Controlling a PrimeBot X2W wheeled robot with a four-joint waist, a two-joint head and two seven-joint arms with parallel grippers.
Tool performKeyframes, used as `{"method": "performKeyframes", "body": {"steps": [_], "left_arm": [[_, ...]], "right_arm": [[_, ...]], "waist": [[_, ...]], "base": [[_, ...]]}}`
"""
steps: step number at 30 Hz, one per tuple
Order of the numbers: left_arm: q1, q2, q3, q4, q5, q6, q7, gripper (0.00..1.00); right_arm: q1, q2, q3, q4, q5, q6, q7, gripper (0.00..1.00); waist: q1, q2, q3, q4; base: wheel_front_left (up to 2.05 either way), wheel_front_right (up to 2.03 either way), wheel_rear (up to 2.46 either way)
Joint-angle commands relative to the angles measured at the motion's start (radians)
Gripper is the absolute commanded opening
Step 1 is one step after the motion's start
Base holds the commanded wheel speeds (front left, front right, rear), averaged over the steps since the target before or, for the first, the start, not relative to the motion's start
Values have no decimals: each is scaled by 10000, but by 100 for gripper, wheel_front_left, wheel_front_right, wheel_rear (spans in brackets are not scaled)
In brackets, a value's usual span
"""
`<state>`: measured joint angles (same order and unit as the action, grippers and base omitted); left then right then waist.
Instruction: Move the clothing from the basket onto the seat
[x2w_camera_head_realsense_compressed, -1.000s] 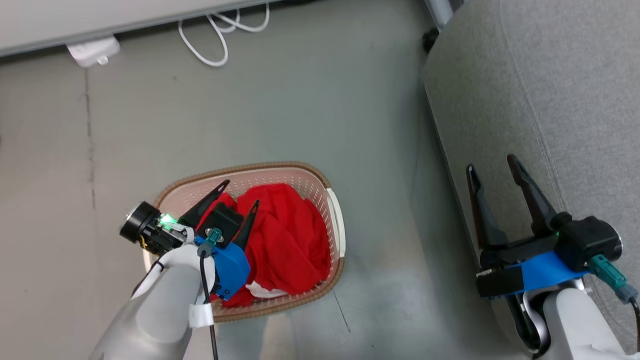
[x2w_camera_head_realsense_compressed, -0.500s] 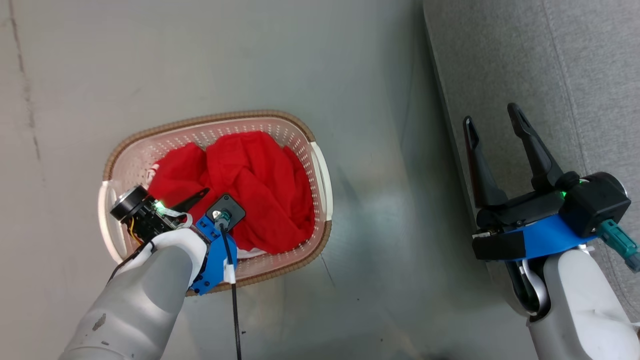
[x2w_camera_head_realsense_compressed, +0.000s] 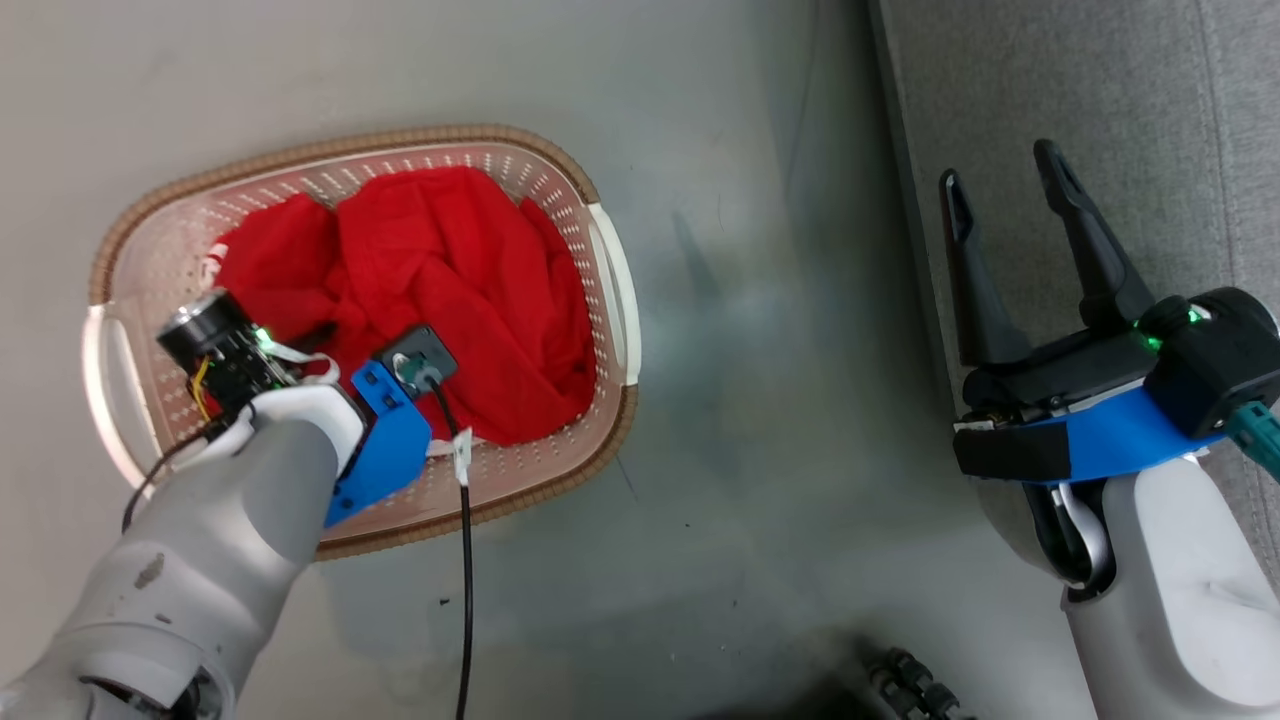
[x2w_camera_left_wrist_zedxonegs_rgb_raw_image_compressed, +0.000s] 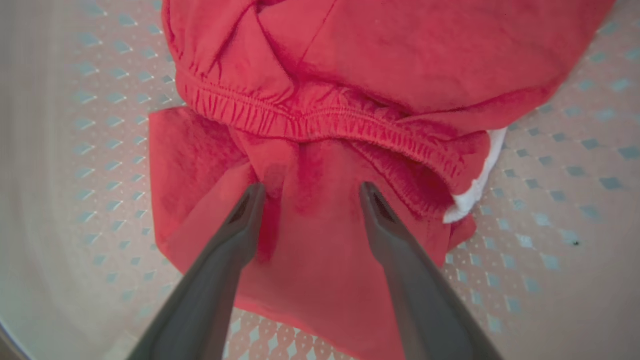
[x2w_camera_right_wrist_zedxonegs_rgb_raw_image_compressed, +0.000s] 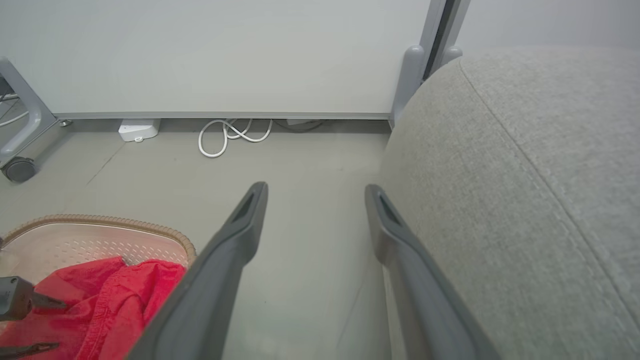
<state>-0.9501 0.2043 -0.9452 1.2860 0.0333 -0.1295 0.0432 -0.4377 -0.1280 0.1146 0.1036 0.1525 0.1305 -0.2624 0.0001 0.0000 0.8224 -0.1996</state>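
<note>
My left gripper (x2w_camera_left_wrist_zedxonegs_rgb_raw_image_compressed: 312, 186) is down inside the oval cream-white plastic laundry basket (x2w_camera_head_realsense_compressed: 330, 143) with perforated walls and a brown woven-look rim. Its two long dark fingers are spread wide with nothing clasped between them. The bright red, soft, thin fabric clothing (x2w_camera_head_realsense_compressed: 450, 250) lies bunched in the basket and covers most of its bottom. In my left wrist view a gathered elastic hem (x2w_camera_left_wrist_zedxonegs_rgb_raw_image_compressed: 320, 120) runs across the heap just beyond my fingertips, and a white edge (x2w_camera_left_wrist_zedxonegs_rgb_raw_image_compressed: 475, 192) pokes out at one side. My fingertips seem to be right at the surface of the fabric, but from this close, blurred angle I cannot tell whether they actually touch it. My right gripper (x2w_camera_head_realsense_compressed: 1000, 165) is also spread wide and empty. It hovers next to the rounded corner of the large grey woven-fabric upholstered seat (x2w_camera_head_realsense_compressed: 1100, 90), with a stitched seam running along the cushion beside it. The basket stands on the smooth grey floor (x2w_camera_head_realsense_compressed: 750, 400) to my left, apart from the seat. In my right wrist view a looped white cable (x2w_camera_right_wrist_zedxonegs_rgb_raw_image_compressed: 225, 137) lies by the foot of the far wall.
</note>
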Motion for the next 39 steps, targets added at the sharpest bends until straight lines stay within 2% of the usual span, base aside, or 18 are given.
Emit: {"method": "performKeyframes", "body": {"steps": [1,15,25,26,27,28,33,39], "left_arm": [[-303,120,-65,13,-125,-8,212,100],[-1381,644,-725,41,-978,-9,1741,100],[-1524,990,-897,59,-1339,-9,1994,100],[-1522,1003,-927,61,-1356,-9,2016,69],[-1523,1013,-963,62,-1362,-9,2021,29],[-1503,1019,-971,63,-1411,-9,2053,0],[-1406,1025,-1056,66,-1635,-8,2109,0],[-1366,724,-1098,39,-1907,-8,1880,0]], "right_arm": [[-206,-40,-53,-90,18,4,-38,100],[-445,-41,-183,-528,35,4,-37,100],[-569,18,-246,-505,36,4,-15,100],[-576,20,-255,-493,36,4,-15,100],[-581,24,-263,-468,36,3,-15,100],[-595,34,-264,-443,28,4,-15,100],[-657,37,-273,-421,-15,1,-17,100],[-619,-91,-384,-381,-48,0,-24,100]], "waist": [[-1,0,422,-157],[-1,0,1909,-503],[-1,0,2376,-628],[-1,0,2381,-625],[-1,0,2378,-622],[-1,0,2364,-620],[-1,0,2230,-602],[-1,0,1910,-395]], "base": [[0,0,0],[0,0,0],[0,0,0],[0,0,0],[0,0,0],[0,0,0],[0,0,0],[0,0,0]]}}
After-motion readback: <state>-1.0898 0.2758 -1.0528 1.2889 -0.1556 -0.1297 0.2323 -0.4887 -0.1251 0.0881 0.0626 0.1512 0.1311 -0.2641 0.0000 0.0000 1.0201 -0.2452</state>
